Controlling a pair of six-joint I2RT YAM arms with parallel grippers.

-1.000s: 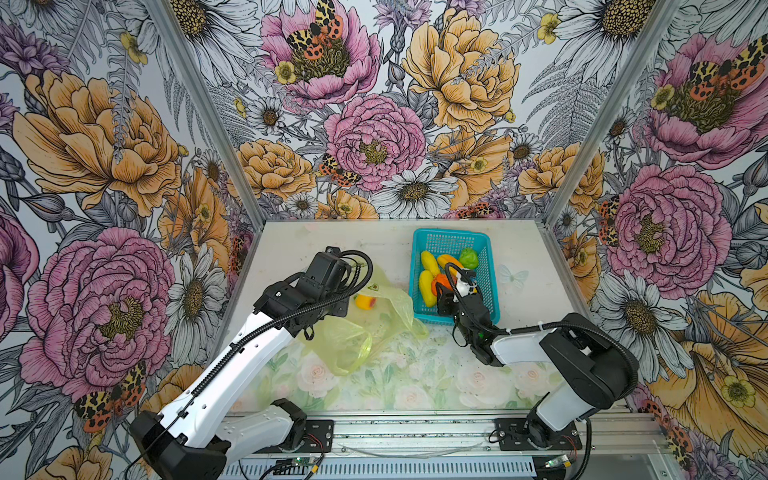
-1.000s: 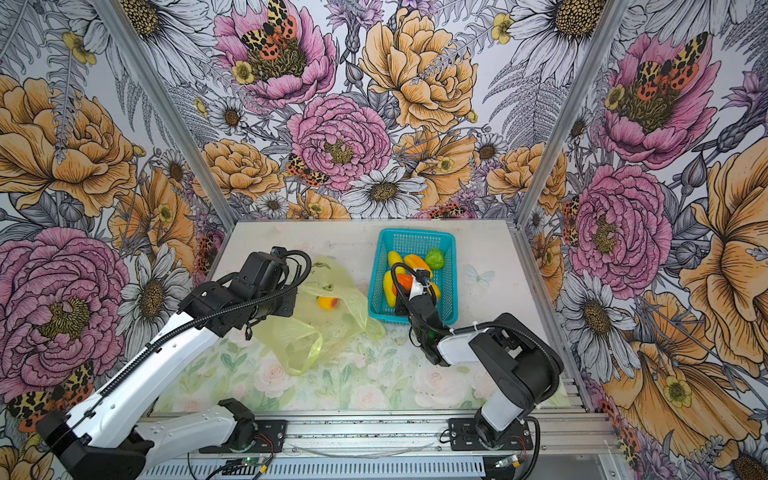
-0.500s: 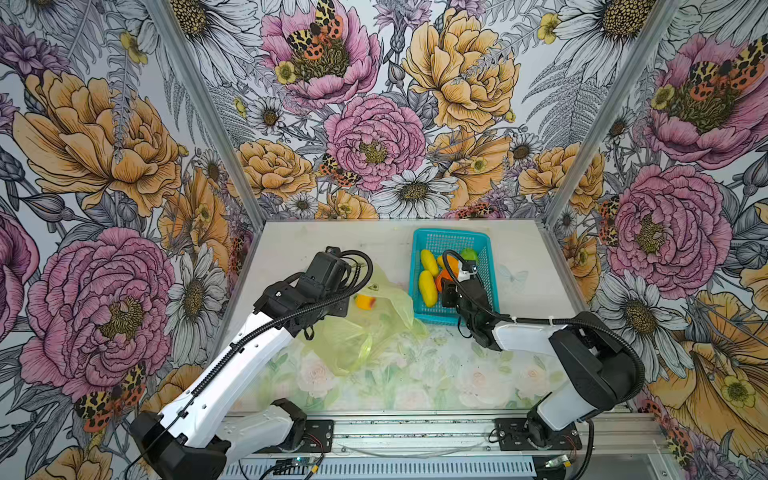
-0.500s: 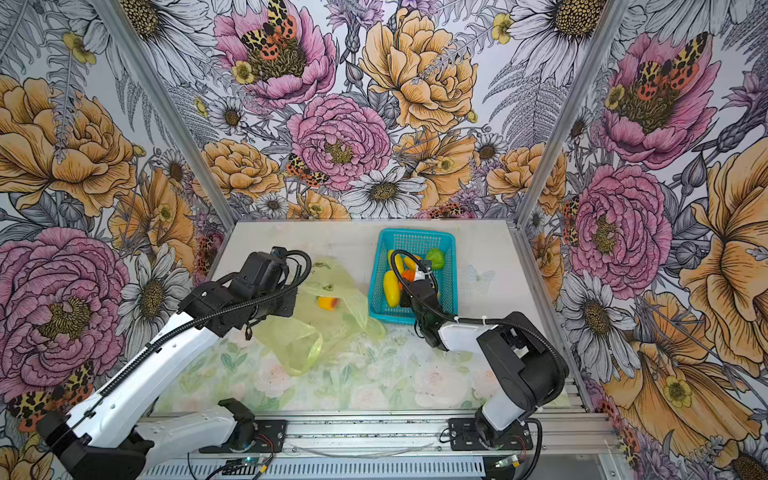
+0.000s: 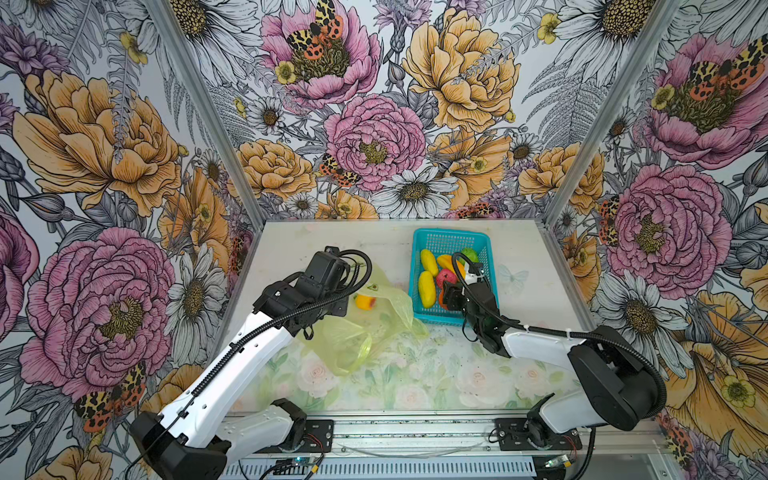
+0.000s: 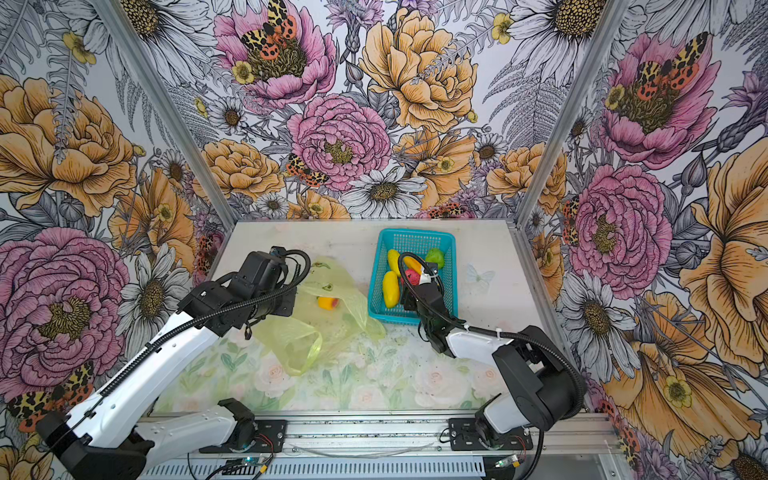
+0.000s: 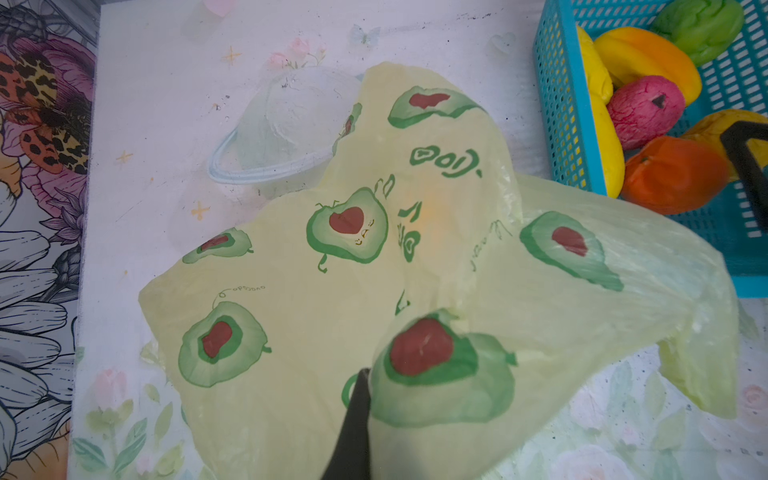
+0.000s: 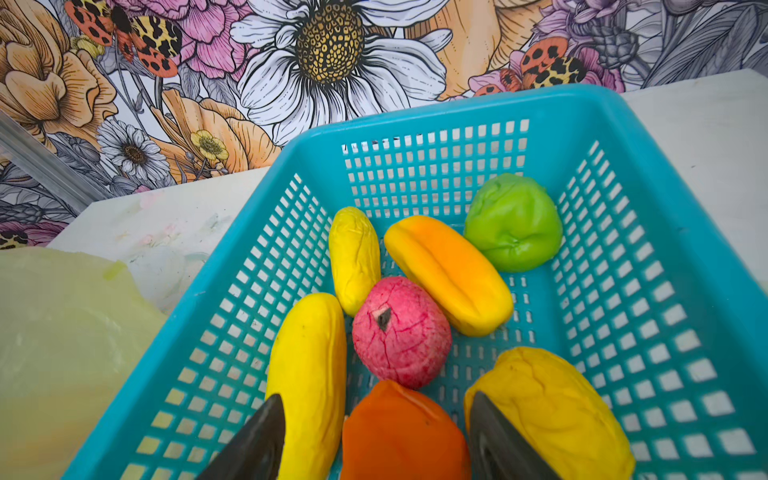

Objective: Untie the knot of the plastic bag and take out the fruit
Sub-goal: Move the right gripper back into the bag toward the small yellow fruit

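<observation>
A pale table [image 5: 540,266] printed with faint roses sits inside three walls [image 5: 374,124] of bold flower wallpaper, with aluminium posts at the corners.

The bag [image 5: 374,332] lies crumpled left of centre, just beside the teal basket [image 5: 449,239]. Its long axis runs back to front, and a loop [image 5: 353,353] of it lies open toward the front rail. One orange-yellow fruit [image 5: 365,302] shows through the film at the far end. The left gripper [image 7: 368,376] has its jaws closed on a fold of the bag.

Seven more fruits lie in the basket. The two bananas [image 5: 427,289] point back to front along its left wall. The right gripper [image 8: 376,397] hangs over the basket's near end, its jaws standing apart on either side of the orange [image 8: 399,436], which rests among the others. Whether a pad touches the orange cannot be told.

Compared with a second ago, the right jaws have spread wider. The bag and the left arm have not shifted.
</observation>
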